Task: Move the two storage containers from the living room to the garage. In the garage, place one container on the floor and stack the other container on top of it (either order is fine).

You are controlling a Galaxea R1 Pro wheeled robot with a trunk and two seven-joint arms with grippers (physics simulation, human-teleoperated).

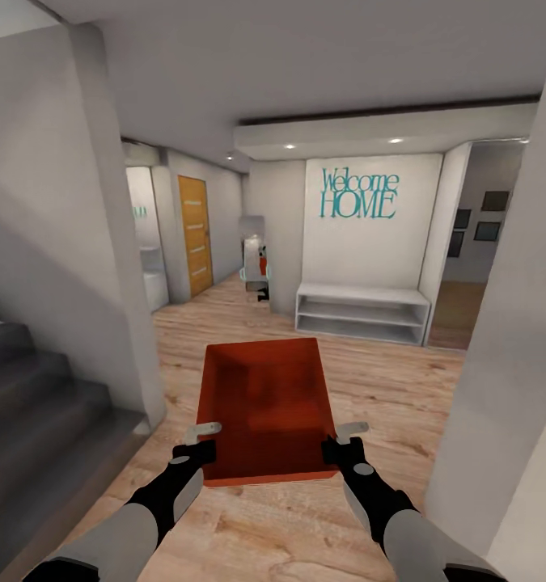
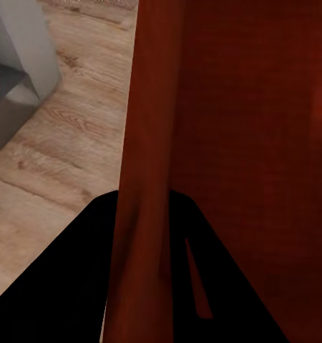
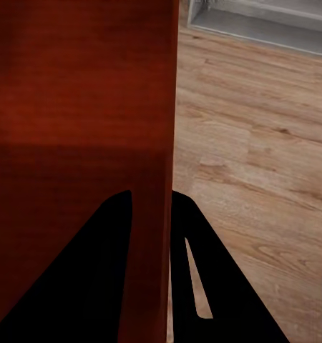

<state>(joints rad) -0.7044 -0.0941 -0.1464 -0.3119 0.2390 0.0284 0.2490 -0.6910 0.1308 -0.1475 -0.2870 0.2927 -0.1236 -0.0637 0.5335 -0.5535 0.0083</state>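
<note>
Wood-floored hallway is stretching ahead, with stairs [image 1: 38,388] at left and a white shelf [image 1: 361,311] under a Welcome Home sign [image 1: 359,194]. An orange-red storage container [image 1: 266,408] is riding between both arms; it could twist loose, being pinched only at its rims. The left gripper [image 1: 202,440] and right gripper [image 1: 343,440] are each clamping narrowly on a side wall.

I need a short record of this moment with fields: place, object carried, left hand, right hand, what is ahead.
place: hallway with wood plank floor, stairs at the left
object carried: one orange-red storage container, open top, held off the floor
left hand: closed on the container's left wall
right hand: closed on the container's right wall
ahead: white shelf bench under a "Welcome HOME" wall sign; orange door further left
</note>
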